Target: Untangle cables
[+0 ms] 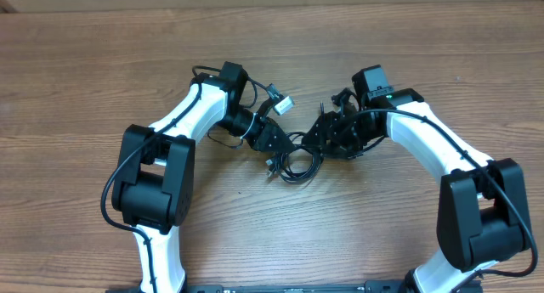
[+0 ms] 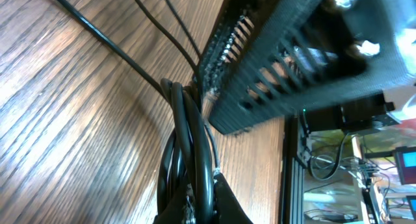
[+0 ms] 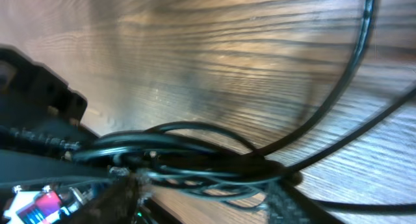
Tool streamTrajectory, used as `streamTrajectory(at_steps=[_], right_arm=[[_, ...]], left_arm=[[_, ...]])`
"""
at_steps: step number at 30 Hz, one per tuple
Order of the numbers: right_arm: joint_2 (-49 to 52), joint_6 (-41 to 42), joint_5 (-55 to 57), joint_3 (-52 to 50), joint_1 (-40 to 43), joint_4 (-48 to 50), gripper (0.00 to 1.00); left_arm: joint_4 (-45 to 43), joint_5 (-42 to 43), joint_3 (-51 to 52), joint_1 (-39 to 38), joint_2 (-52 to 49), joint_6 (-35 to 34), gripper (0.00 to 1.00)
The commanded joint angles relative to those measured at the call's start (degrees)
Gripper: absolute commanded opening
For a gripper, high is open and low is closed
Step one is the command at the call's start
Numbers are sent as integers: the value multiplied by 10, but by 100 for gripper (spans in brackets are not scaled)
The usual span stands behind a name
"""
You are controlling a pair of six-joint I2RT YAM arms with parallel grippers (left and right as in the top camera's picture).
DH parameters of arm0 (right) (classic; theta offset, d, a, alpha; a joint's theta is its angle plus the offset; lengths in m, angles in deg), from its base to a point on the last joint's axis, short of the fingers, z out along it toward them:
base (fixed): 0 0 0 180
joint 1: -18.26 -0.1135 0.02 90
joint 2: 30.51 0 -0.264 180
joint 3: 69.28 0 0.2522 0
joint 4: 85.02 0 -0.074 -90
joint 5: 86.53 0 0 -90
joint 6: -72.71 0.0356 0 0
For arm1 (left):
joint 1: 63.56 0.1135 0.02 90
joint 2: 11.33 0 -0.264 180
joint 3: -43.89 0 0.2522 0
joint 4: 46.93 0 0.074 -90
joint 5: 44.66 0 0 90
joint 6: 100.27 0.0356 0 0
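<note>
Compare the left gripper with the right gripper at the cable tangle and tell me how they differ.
The left gripper is shut on the cables, while the right gripper has its jaws apart with strands between them; whether it grips is unclear. The left gripper comes at the tangle from the left side, the right gripper from the right. Both are black and meet at the same tangle above the table.

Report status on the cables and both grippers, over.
Left gripper shut on cables. Right gripper against same bundle, grip unclear. Cables coiled, tangled between them. Grippers crowd each other.
</note>
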Motion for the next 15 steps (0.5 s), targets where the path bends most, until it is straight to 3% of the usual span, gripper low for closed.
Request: streamTrajectory(at_steps=[1, 4, 15], right_arm=[[0, 38, 53, -3, 2, 8, 46], [0, 84, 66, -3, 2, 24, 42], [0, 147, 130, -3, -40, 47, 50]], left_arm=[[-1, 50, -11, -1, -8, 15, 4], [1, 50, -10, -4, -8, 15, 4], [-3, 91, -3, -10, -8, 15, 4]])
